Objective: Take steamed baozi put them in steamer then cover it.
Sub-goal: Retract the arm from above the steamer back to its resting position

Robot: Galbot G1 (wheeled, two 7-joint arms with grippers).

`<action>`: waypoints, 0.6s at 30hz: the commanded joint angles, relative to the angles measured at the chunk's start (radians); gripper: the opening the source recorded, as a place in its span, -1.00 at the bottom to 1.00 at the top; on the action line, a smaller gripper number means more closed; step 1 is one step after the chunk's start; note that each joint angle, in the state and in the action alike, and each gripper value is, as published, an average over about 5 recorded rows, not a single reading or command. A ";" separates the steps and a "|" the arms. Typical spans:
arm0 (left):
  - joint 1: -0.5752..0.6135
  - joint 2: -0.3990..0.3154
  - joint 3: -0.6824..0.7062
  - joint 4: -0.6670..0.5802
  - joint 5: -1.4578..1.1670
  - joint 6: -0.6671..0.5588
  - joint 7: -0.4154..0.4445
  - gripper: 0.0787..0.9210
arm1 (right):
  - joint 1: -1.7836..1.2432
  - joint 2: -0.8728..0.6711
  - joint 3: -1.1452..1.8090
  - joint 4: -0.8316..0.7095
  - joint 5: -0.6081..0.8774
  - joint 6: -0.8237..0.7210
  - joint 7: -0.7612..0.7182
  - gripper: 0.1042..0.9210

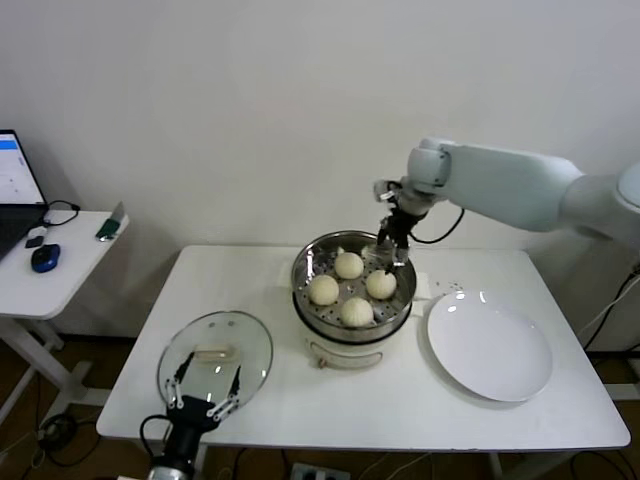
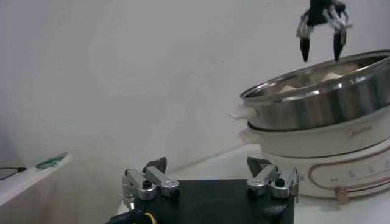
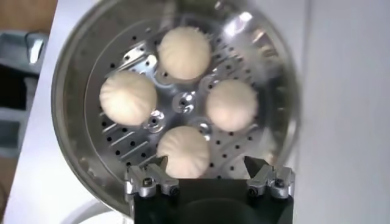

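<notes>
The steamer (image 1: pixel 354 292) stands at the centre of the table (image 1: pixel 250 290), on its pot base (image 1: pixel 345 352). Inside lie 4 baozi (image 1: pixel 349 265) in a ring on the steamer floor: at 12, 3, 6 and 9 o'clock, close together, whether touching is unclear. The plate (image 1: pixel 489 345) lies at the steamer's 4 o'clock, just beside it. The cover (image 1: pixel 215 356) lies flat on the table at the steamer's 8 o'clock, near the front edge. The right gripper (image 1: pixel 393 249) hangs over the steamer's rim at 1 o'clock, above the baozi. The left gripper (image 1: pixel 205 398) sits at the cover's 6 o'clock edge. A side table (image 1: pixel 60 262) stands well apart at 9 o'clock.
</notes>
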 commanded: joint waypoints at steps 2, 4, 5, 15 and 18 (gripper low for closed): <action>-0.017 0.004 -0.001 0.005 0.037 0.005 -0.011 0.77 | 0.047 -0.271 0.128 0.103 0.032 0.113 0.115 0.76; -0.023 0.005 -0.003 0.006 0.038 0.008 -0.012 0.77 | 0.026 -0.338 0.161 0.142 0.016 0.137 0.164 0.76; -0.025 0.006 -0.004 0.006 0.038 0.010 -0.013 0.77 | 0.011 -0.373 0.180 0.162 0.009 0.145 0.190 0.76; -0.035 0.015 -0.017 -0.012 0.076 0.050 -0.031 0.77 | -0.589 -0.637 0.823 0.325 0.009 0.277 0.509 0.76; -0.034 0.014 -0.015 -0.023 0.091 0.059 -0.035 0.77 | -0.799 -0.651 1.054 0.355 0.007 0.308 0.575 0.76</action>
